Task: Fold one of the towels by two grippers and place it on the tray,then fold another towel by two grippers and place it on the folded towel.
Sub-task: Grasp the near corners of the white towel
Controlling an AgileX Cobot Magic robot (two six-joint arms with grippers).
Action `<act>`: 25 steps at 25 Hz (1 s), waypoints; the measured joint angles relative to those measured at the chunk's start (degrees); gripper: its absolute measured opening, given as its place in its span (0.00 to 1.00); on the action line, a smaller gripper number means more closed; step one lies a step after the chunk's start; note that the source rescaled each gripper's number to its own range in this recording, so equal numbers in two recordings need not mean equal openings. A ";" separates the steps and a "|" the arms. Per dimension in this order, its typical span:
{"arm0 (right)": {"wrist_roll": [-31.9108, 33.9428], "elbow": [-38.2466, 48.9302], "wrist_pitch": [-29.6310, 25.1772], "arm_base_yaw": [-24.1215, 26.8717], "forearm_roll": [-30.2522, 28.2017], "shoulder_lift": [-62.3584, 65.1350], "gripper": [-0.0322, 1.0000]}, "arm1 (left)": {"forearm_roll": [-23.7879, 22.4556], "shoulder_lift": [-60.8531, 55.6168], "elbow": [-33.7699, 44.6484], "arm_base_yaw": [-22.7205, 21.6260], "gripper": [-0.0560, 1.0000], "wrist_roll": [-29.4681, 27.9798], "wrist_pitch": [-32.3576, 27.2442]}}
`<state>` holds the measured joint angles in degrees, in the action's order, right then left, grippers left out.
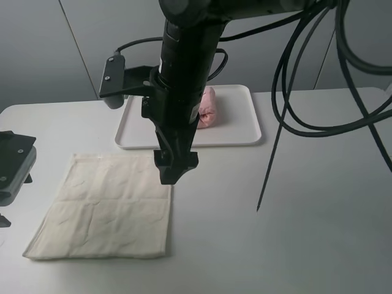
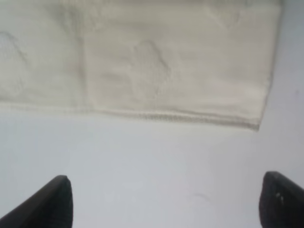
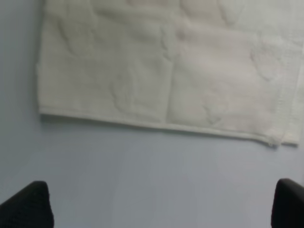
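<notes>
A cream towel (image 1: 107, 208) lies flat and unfolded on the white table, front left. A pink towel (image 1: 208, 109) sits folded on the white tray (image 1: 245, 131) at the back. My right gripper (image 1: 174, 174) hangs over the cream towel's right edge; in the right wrist view it (image 3: 162, 185) is open and empty over bare table, just short of the towel's hem (image 3: 156, 124). My left gripper (image 2: 166, 180) is open and empty over bare table, close to a towel corner (image 2: 259, 124). Only part of the left arm (image 1: 13, 168) shows in the exterior view, at the left edge.
Black cables (image 1: 306, 92) hang from above over the right half of the table. The right arm's black column (image 1: 184, 79) hides part of the tray and the pink towel.
</notes>
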<state>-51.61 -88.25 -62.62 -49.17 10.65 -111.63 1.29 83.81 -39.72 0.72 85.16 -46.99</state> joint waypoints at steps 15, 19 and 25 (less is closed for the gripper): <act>3.67 9.69 9.91 -6.46 -2.09 -3.01 1.00 | -2.62 -0.34 11.86 0.10 1.00 6.48 8.36; 4.39 9.69 11.12 -8.65 -2.53 -3.01 1.00 | -6.53 -0.44 14.11 0.98 1.00 5.80 10.04; 7.10 9.69 12.88 -9.60 -2.53 -3.42 1.00 | -6.87 -0.44 14.96 1.20 1.00 4.94 14.16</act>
<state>-44.51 -78.56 -49.74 -58.77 8.12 -115.05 -5.58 83.36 -24.76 1.92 90.10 -32.83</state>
